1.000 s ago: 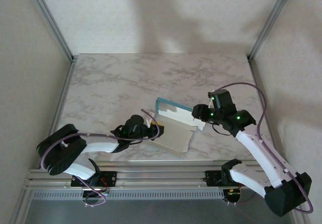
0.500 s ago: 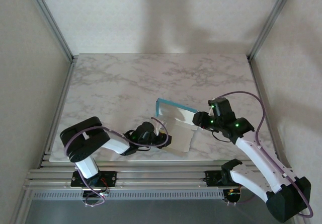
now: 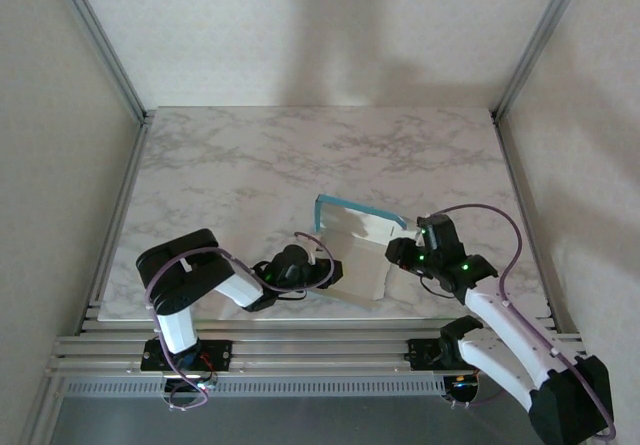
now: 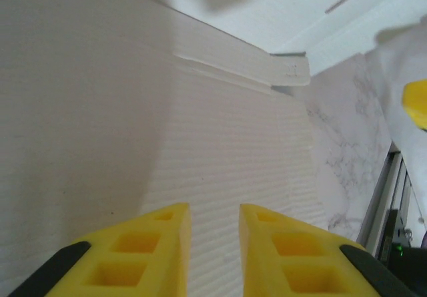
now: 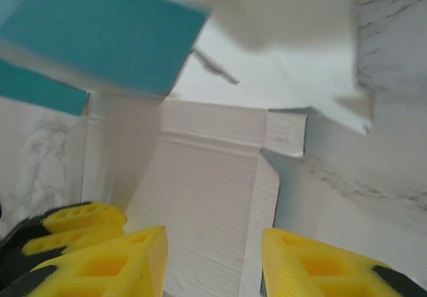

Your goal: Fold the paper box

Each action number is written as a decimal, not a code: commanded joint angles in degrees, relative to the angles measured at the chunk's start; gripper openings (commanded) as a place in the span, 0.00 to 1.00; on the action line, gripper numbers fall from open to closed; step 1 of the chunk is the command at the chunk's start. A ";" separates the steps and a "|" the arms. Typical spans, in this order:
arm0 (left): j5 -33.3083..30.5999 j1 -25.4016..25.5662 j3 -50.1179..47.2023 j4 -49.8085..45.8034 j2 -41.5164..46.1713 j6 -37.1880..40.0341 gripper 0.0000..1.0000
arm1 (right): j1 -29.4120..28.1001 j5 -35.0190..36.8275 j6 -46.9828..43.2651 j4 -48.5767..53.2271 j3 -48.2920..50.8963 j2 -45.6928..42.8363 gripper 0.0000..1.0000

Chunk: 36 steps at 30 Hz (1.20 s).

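Top cam: 1 table [image 3: 250,165], marble-look top w/ grey veins. 2 arms, white shells, black joints. 1 paper box [image 3: 360,265] near the front edge, right of centre, between the 2 grippers. It's part-folded thin card, pale grey-white face up, w/ 1 turquoise wall [image 3: 350,208] standing along its far side. Left gripper [image 3: 328,270] is at the box's left edge, right gripper [image 3: 398,255] at its right edge. Can't tell finger gaps from up here.

Left wrist: 2 yellow fingers [image 4: 150,250], blocky w/ square holes, narrow gap, nothing between them. Pale card w/ fine ribs lies just beyond. 1 small squarish tab [image 4: 290,70] at the far corner, marble to its right. 1 yellow fingertip of the right gripper at the right edge.

Right wrist: 2 yellow fingers, same blocky type, medium gap, not closed on anything. The ribbed card's right edge is seen thru the gap. Smooth turquoise face top left, blurred. Left gripper's yellow tips lower left, by the card's left side.
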State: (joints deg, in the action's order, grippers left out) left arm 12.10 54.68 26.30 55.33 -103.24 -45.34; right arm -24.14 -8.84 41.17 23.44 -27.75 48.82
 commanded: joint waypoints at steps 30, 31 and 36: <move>16.99 1.05 8.97 -22.03 6.07 22.27 0.44 | 5.23 2.78 9.39 -20.32 11.66 7.44 0.02; 17.61 1.05 9.85 -24.63 5.86 23.77 0.44 | 5.19 2.72 9.62 -21.07 11.92 7.82 0.01; 19.63 1.13 13.08 -33.77 5.17 29.49 0.44 | 5.17 3.28 10.57 -23.40 11.96 9.83 0.00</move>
State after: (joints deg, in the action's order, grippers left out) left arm 28.01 55.79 37.19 30.33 -97.45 -22.22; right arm -19.25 -7.22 50.59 2.66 -16.49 57.78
